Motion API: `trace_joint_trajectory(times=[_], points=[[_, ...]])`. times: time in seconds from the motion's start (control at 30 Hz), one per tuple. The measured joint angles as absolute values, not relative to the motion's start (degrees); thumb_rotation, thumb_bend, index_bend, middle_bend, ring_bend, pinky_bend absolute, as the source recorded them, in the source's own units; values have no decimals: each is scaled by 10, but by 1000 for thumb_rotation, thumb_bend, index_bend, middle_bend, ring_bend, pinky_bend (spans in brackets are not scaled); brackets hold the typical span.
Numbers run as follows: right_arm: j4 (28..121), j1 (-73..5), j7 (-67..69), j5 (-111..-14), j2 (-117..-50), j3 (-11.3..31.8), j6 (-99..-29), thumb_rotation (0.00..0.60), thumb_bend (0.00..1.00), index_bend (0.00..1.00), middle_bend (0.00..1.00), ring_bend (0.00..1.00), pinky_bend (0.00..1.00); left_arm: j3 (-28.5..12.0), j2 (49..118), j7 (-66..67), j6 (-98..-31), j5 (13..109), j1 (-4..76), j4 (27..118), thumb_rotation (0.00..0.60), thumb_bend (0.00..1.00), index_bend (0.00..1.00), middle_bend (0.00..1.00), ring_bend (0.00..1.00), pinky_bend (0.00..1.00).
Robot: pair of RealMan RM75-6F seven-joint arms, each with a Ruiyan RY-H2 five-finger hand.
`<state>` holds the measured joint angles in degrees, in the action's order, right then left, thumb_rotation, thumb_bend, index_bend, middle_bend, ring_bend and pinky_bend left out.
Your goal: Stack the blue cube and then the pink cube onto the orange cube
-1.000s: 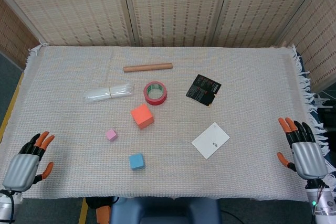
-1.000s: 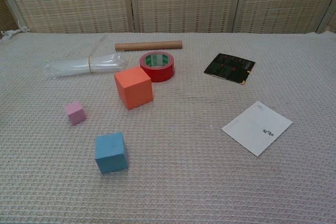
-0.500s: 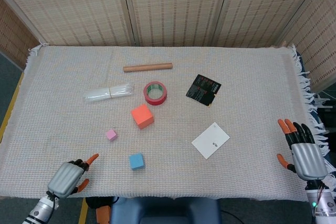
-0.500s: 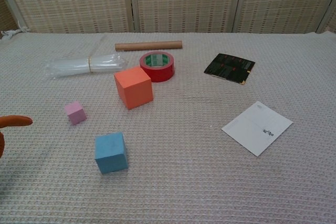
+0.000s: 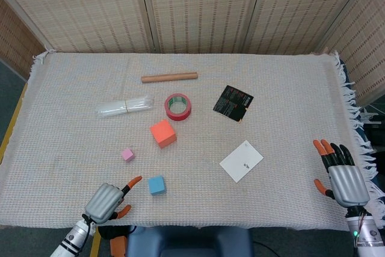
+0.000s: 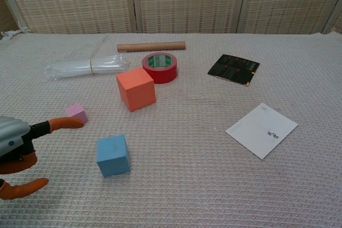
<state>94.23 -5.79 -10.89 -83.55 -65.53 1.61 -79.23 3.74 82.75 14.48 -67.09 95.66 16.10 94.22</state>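
Note:
The orange cube stands near the middle of the cloth, the largest of the cubes. The small pink cube lies to its front left. The blue cube sits nearer the front edge. My left hand hovers just left of the blue cube, fingers apart and holding nothing; one orange fingertip partly covers the pink cube in the chest view. My right hand stays at the front right edge, fingers spread and empty.
A red tape roll, a cardboard tube and a clear plastic bundle lie behind the cubes. A black card and a white card lie to the right. Bamboo screens stand behind the table.
My left hand has swept from the front left corner rightward to beside the blue cube. The right hand has shifted slightly toward the front. The cubes have not moved.

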Motion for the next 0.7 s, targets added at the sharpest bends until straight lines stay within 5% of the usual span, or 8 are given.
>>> trace_joint_trajectory(times=[0.3,0.7], points=[[944,-57,-109,-835,-654,17,-797,600,182,0,0,0,0,29,860,173,-607,909,196,964,600,315,85,1000,1000,1000],[946,-55,-106,-836,-650,18,-801,600,182,0,0,0,0,-2,922,231,-615,851,207,942,600,312,89,1000,1000,1000]])
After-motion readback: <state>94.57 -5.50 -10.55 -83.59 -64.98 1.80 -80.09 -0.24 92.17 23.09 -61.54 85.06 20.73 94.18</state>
